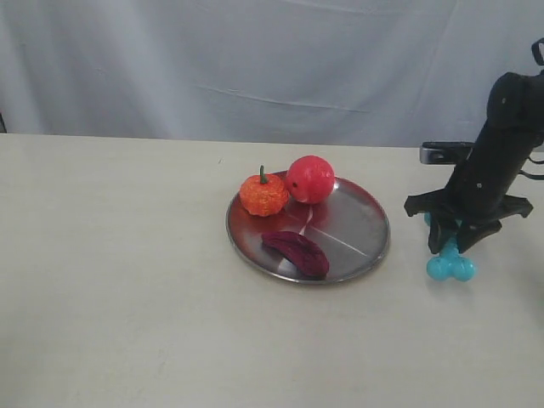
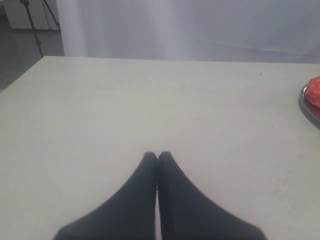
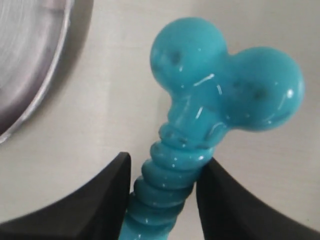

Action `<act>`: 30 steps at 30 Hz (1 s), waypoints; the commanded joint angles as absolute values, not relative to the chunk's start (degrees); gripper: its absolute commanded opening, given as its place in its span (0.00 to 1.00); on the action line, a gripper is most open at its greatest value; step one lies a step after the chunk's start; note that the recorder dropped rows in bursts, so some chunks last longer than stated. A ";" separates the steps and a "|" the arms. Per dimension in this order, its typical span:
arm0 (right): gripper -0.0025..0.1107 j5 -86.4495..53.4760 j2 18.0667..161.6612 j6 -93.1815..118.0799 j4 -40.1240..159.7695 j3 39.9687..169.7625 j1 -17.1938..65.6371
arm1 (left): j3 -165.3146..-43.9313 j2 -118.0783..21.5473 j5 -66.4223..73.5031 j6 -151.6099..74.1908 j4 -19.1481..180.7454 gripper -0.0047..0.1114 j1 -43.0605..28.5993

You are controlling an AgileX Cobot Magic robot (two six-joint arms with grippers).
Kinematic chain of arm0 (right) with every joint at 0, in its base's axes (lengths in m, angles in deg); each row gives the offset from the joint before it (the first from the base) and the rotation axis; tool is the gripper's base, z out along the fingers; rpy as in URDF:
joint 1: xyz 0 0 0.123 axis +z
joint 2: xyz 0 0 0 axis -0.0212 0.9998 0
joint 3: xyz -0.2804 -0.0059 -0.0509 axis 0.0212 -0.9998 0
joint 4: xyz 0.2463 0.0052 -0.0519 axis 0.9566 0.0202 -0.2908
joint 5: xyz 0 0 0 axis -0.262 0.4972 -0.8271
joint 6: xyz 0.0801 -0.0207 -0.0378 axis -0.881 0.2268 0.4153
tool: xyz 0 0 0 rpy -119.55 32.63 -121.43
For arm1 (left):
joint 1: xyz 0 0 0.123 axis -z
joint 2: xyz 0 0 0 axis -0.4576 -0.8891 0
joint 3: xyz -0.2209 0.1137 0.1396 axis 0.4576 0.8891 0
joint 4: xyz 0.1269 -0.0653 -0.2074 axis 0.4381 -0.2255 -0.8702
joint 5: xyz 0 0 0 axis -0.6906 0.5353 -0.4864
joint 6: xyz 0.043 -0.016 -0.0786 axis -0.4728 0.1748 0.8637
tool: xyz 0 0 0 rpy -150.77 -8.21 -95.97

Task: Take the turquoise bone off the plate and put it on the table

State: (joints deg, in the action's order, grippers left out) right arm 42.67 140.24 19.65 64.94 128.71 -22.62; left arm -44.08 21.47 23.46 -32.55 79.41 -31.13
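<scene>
**Bone clear of the plate, release yet to come**

The left pincer [image 2: 157,156] does not appear in the exterior view. Its own wrist view shows its two dark fingers pressed tight together with nothing between them, pale surface [image 1: 127,297] stretching ahead and a sliver of the plate's rim at the edge.

At the centre of the exterior frame, the silver plate [image 1: 357,223] carries an orange pumpkin [image 1: 263,195], a red apple [image 1: 309,178] and a dark purple piece [image 1: 296,252]. No bone lies on it.

At right centre of the frame, just beside the plate's rim, the right pincer [image 3: 165,162] is closed on the ribbed shaft of the turquoise bone [image 1: 450,263]. It holds the toy roughly level with one knobbed end pointing toward the front of the table. The right wrist view confirms the hold, with a dark finger on either side of the shaft and plain surface beneath the knobs.

The first half of the job looks finished, since the bone is off the plate and over open surface. What appears to remain is the set-down, which means lowering if needed, opening the fingers and leaving the toy at rest. The pictures do not settle whether the toy already touches the surface or hangs just above it.
</scene>
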 commanded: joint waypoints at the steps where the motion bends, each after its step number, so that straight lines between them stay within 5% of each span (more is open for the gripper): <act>1: 0.02 40.49 139.96 20.44 67.48 128.57 -22.91 | -43.93 21.55 23.16 -32.31 79.34 0.04 -30.69; 6: 0.03 39.27 139.96 21.23 68.91 128.57 -22.91 | -43.93 21.55 23.16 -32.31 79.34 0.04 -30.69; 11: 0.48 38.79 139.96 21.12 68.91 128.57 -22.91 | -43.93 21.55 23.16 -32.31 79.34 0.04 -30.69; 12: 0.50 38.49 139.96 20.99 68.91 128.57 -22.91 | -43.93 21.55 23.16 -32.31 79.34 0.04 -30.69; 18: 0.38 37.95 139.08 18.90 68.91 128.57 -22.91 | -43.93 21.55 23.16 -32.31 79.34 0.04 -30.69; 26: 0.02 37.85 128.80 19.11 68.59 128.57 -22.91 | -43.93 21.55 23.16 -32.31 79.34 0.04 -30.69; 30: 0.02 35.77 119.42 19.11 68.27 128.57 -22.91 | -43.93 21.55 23.16 -32.31 79.34 0.04 -30.69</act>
